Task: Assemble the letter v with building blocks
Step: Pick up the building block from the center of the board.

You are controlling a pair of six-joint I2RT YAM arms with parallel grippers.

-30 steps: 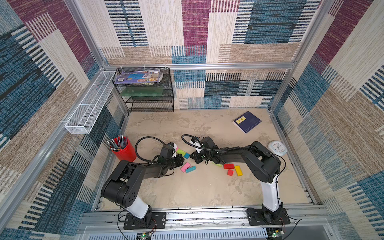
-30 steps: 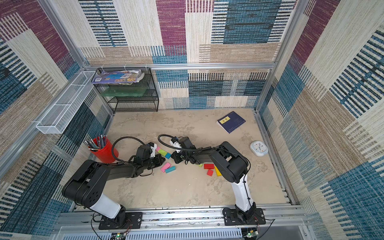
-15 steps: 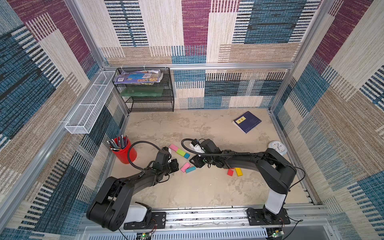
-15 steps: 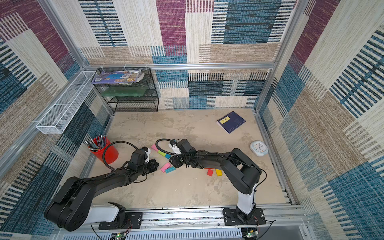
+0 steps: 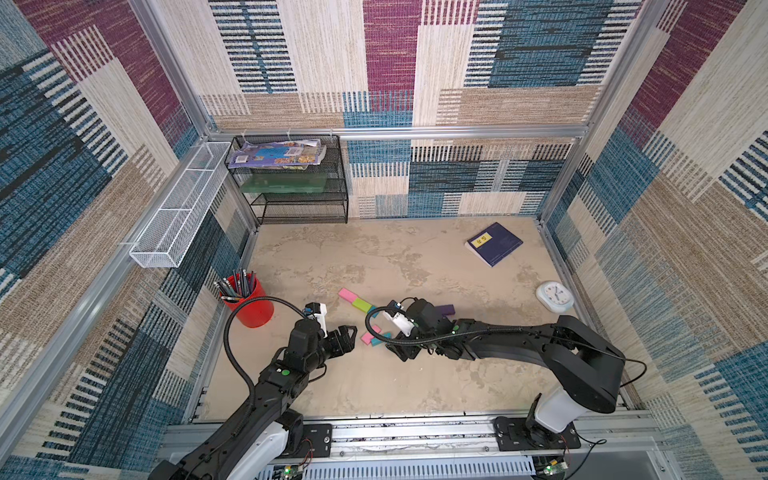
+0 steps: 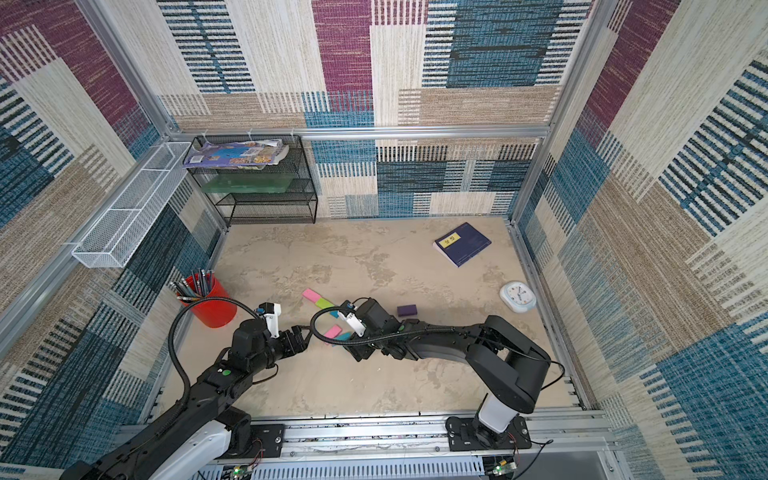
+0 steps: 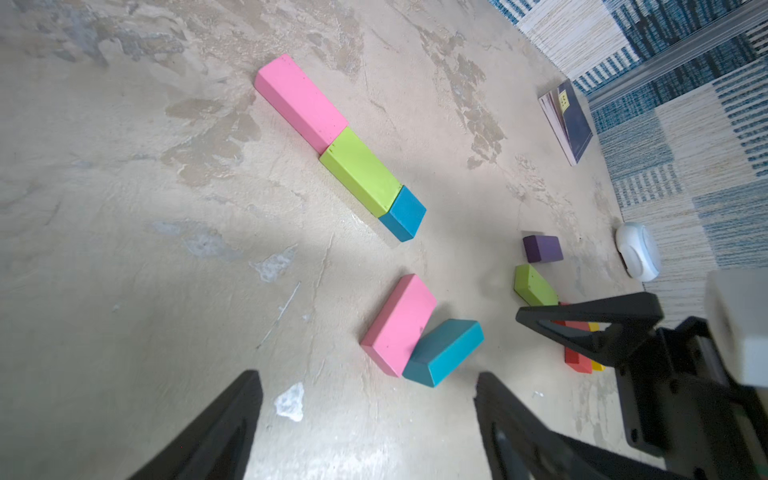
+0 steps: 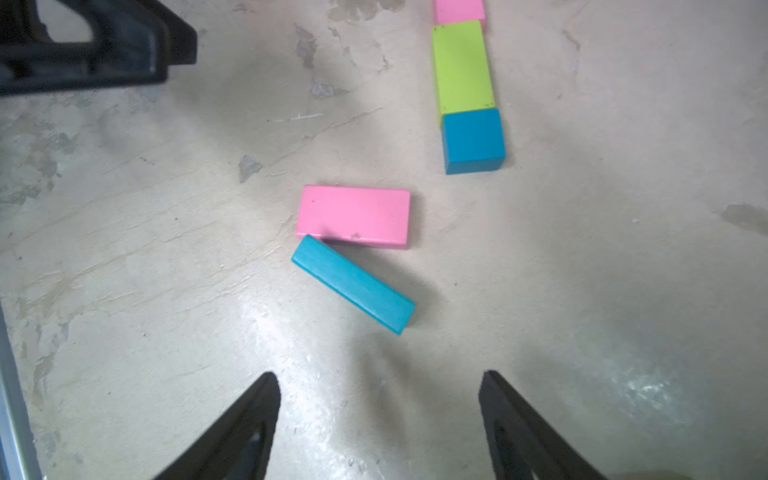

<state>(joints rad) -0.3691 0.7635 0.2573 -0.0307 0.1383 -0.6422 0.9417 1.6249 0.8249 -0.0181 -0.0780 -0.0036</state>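
left claw (image 7: 365, 376) spread, smooth rectangular pink block (image 7: 399, 324), mottled floor (image 7: 166, 249)

A long pink block (image 7: 301, 104), a lime green block (image 7: 361, 172) and a small teal block (image 7: 403, 214) lie joined end to end in a straight diagonal row, from far left toward near right. Nearer, apart from that row, a shorter pink block (image 7: 399, 324) and a long teal block (image 7: 444, 351) touch at one corner, splayed at an angle. To the right lie a purple block (image 7: 542, 248), a second lime green block (image 7: 534, 286), and a partly hidden red block (image 7: 577, 362) and yellow block (image 7: 597, 366).
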